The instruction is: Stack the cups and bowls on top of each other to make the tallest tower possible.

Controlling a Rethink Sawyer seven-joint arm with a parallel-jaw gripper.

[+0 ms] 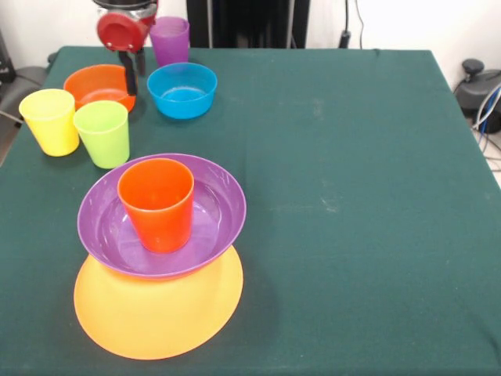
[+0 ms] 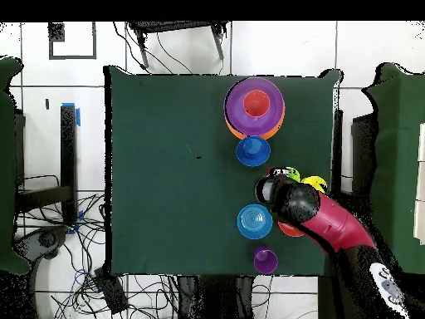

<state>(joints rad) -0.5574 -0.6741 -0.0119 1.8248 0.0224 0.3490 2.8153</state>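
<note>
The tower stands at the near left of the front view: the very large yellow-orange bowl (image 1: 156, 313) upside down, the wide purple bowl (image 1: 211, 196) on it, and the orange-red cup (image 1: 156, 204) upright inside. It also shows in the overhead view (image 2: 255, 106). The yellow cup (image 1: 51, 121) and the lime green cup (image 1: 103, 133) stand side by side behind it. Further back are the small orange bowl (image 1: 94, 84), the light blue bowl (image 1: 182, 90) and the purple cup (image 1: 170, 39). My gripper (image 1: 133, 72) hangs well above the table, beside the lime green cup. The lime green bowl is out of view.
The overhead view shows a dark blue bowl (image 2: 253, 151) next to the tower; the front view does not show it. My red arm (image 2: 319, 220) reaches over the cups. The green table (image 1: 352, 196) stretches to the right of the objects.
</note>
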